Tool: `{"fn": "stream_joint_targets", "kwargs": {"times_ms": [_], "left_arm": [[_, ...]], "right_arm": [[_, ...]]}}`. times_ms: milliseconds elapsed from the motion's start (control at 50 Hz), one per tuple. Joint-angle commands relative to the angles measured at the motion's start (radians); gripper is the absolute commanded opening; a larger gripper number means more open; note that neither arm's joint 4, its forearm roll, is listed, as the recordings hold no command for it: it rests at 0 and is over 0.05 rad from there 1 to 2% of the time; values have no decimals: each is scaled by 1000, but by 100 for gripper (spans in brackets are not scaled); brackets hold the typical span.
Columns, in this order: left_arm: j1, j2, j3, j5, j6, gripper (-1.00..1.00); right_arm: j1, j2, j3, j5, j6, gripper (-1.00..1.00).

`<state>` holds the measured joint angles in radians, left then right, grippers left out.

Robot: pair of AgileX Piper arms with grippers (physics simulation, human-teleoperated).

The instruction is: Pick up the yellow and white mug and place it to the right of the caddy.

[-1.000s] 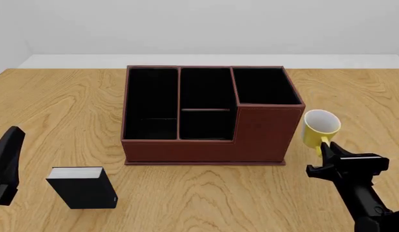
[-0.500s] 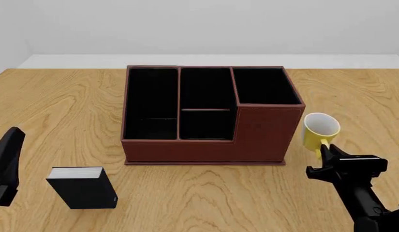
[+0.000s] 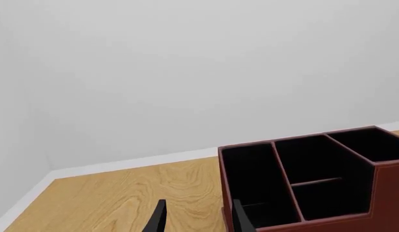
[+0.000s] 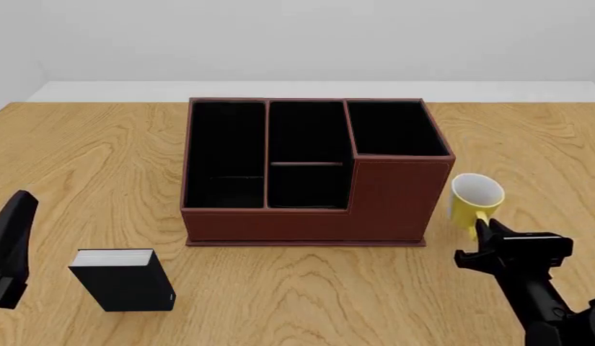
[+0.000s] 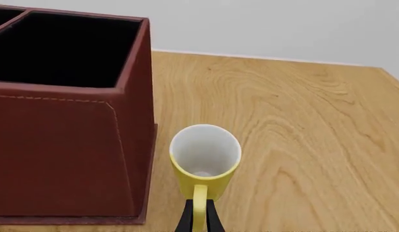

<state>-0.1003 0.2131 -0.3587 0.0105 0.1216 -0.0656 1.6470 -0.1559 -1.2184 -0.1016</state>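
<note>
The yellow and white mug (image 4: 475, 201) is upright just right of the reddish-brown caddy (image 4: 278, 224), a small gap away from the wall of its tall corner section. My right gripper (image 4: 484, 227) is shut on the mug's yellow loop handle from the near side. In the right wrist view the thin fingers (image 5: 185, 218) pinch the handle of the mug (image 5: 205, 155), with the caddy (image 5: 64, 150) beside it. Whether the mug's base touches the table I cannot tell. My left gripper (image 4: 20, 202) is open and holds nothing at the table's left edge, far from the caddy (image 3: 386, 193).
A small black book-like box (image 4: 124, 279) with white page edges stands near the front left, between the left gripper and the caddy. The wooden table (image 4: 528, 144) runs on to the right of the mug and ends at a white wall behind.
The right gripper has brought the mug down and slightly nearer the front, still beside the caddy's right wall. The left arm has not moved.
</note>
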Motion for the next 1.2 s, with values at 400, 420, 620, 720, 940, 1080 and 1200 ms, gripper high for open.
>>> {"fn": "stream_joint_targets", "kwargs": {"times_ms": [400, 420, 620, 720, 940, 1080, 1200], "left_arm": [[-2, -3, -1, 5, 1, 100], [1, -3, -2, 6, 1, 100], [2, -8, -5, 11, 1, 100], [3, -12, -7, 16, 1, 100], [-1, -7, -4, 10, 1, 100], [-2, -6, -7, 12, 2, 100], [1, -6, -7, 14, 1, 100]], "right_arm": [[-2, 50, -18, -1, 16, -100], [-2, 55, -19, -1, 15, -100], [-5, 64, -21, -1, 15, -100], [-7, 70, -23, -1, 16, -100], [-13, 94, -29, -1, 15, -100], [-11, 104, -33, -1, 17, -100], [-11, 117, -40, -1, 18, -100]]}}
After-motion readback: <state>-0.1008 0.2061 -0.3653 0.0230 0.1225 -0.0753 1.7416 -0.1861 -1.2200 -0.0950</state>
